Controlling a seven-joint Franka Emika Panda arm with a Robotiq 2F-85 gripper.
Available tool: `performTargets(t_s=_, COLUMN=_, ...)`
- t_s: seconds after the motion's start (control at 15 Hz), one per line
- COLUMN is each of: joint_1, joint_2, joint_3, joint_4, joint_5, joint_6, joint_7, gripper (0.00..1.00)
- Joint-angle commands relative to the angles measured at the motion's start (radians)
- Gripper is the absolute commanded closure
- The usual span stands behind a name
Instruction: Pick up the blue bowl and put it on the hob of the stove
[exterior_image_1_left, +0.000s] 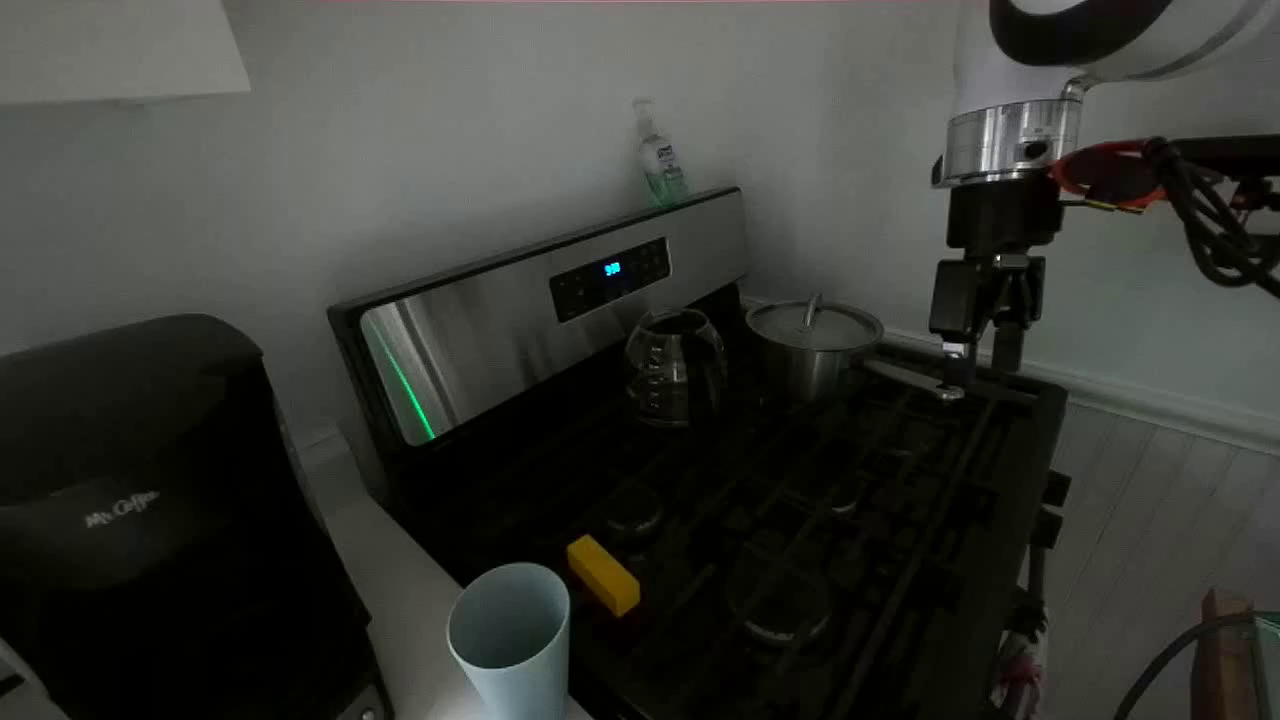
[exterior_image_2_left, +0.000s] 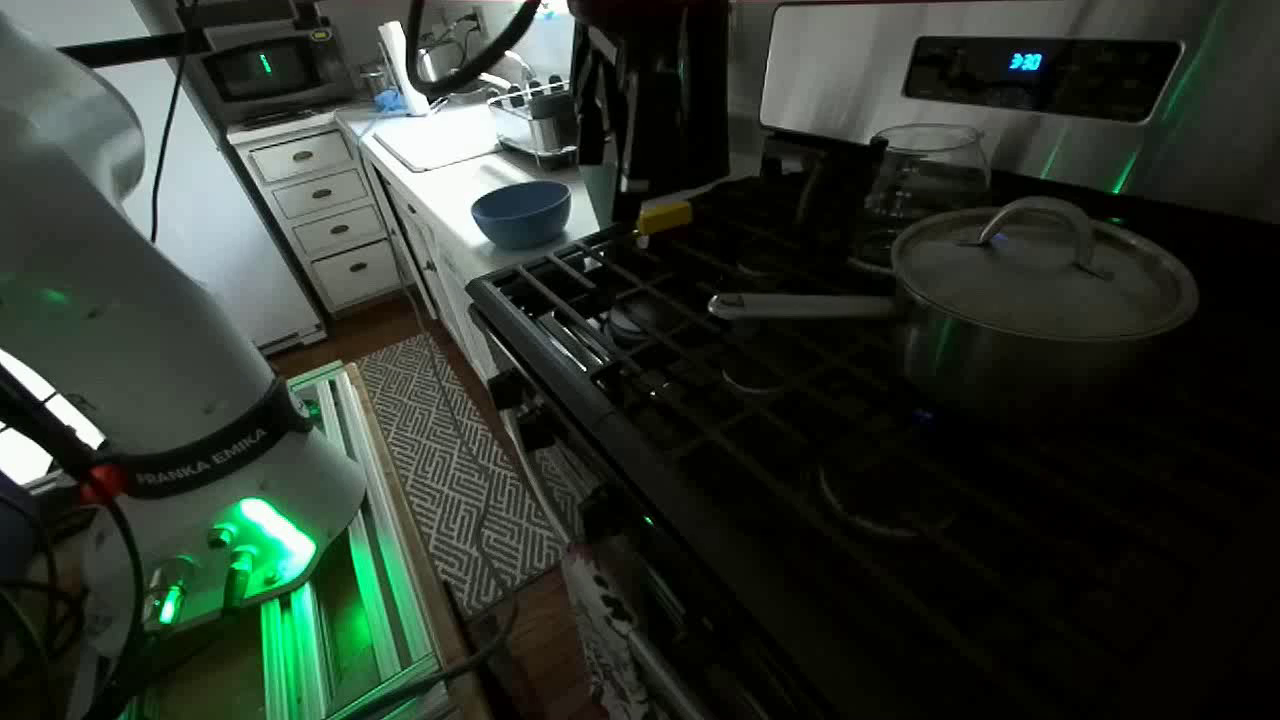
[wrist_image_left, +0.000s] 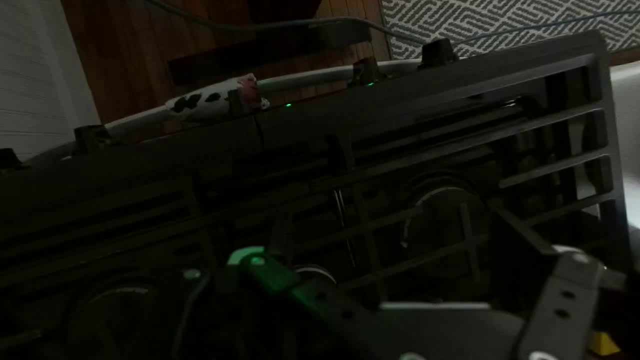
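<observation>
Blue bowl (exterior_image_2_left: 521, 217) on the counter (exterior_image_2_left: 450, 198) in an exterior view only, hand (exterior_image_1_left: 982, 366) wide

The black coffee maker (exterior_image_1_left: 150, 430) carries the brand name "Mr. Coffee" in pale script across its front. "FRANKA EMIKA" stands in light capitals on the black band (exterior_image_2_left: 215, 460) around the lower part of the robot arm (exterior_image_2_left: 105, 270). On the stove (exterior_image_2_left: 825, 75), the display panel (exterior_image_2_left: 1045, 80) shows blue digits in both exterior views; where they are largest, a 3 leads and a 0 ends, the middle digit unsure. The blurred label of the pump bottle (exterior_image_1_left: 662, 165) seems to read "Purell". Green characters on the microwave (exterior_image_2_left: 270, 80) are too small to read, and pale marks on the glass carafe (exterior_image_1_left: 658, 375) too dim.
</observation>
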Motion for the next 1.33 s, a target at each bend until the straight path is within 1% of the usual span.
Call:
performTargets(t_s=0.0, joint_1=-0.021, joint_2=0.002, joint_3=0.02, joint_4=0.002, joint_5=0.007, joint_6=-0.003, joint_7=-0.007, gripper=0.0)
performTargets(t_s=0.2, joint_1=-0.021, joint_2=0.002, joint_3=0.02, joint_4=0.002, joint_5=0.007, joint_6=-0.003, joint_7=-0.007, gripper=0.0)
performTargets(t_s=0.27, joint_1=0.0, joint_2=-0.008, joint_3=0.024, joint_4=-0.016, joint_5=0.043, joint_6=-0.009, joint_7=-0.031, gripper=0.0)
performTargets(t_s=0.4, joint_1=0.058, joint_2=-0.047, joint_3=0.062, joint_4=-0.082, joint_5=0.114, joint_6=0.021, joint_7=-0.082, gripper=0.0)
performTargets(t_s=0.47, joint_1=0.091, joint_2=-0.07, joint_3=0.095, joint_4=-0.118, joint_5=0.158, joint_6=0.043, joint_7=-0.093, gripper=0.0)
performTargets(t_s=0.67, joint_1=0.21, joint_2=-0.074, joint_3=0.173, joint_4=-0.15, joint_5=0.336, joint_6=0.055, joint_7=-0.13, gripper=0.0)
performTargets(t_s=0.8, joint_1=0.281, joint_2=-0.067, joint_3=0.208, joint_4=-0.152, joint_5=0.447, joint_6=0.055, joint_7=-0.178, gripper=0.0)
performTargets(t_s=0.87, joint_1=0.23, joint_2=-0.04, joint_3=0.206, joint_4=-0.125, joint_5=0.37, joint_6=0.038, joint_7=-0.125, gripper=0.0)
performTargets(t_s=0.93, joint_1=0.259, joint_2=-0.041, joint_3=0.223, joint_4=-0.13, joint_5=0.403, joint_6=0.041, joint_7=-0.133, gripper=0.0)
performTargets(t_s=1.0, joint_1=0.272, joint_2=-0.042, joint_3=0.232, joint_4=-0.129, joint_5=0.416, joint_6=0.04, joint_7=-0.136, gripper=0.0)
performTargets(t_s=1.2, joint_1=0.272, joint_2=-0.041, joint_3=0.226, joint_4=-0.13, joint_5=0.423, joint_6=0.041, joint_7=-0.155, gripper=0.0)
performTargets(t_s=1.27, joint_1=0.265, joint_2=-0.021, joint_3=0.256, joint_4=-0.132, joint_5=0.428, joint_6=0.103, joint_7=-0.075, gripper=0.0)
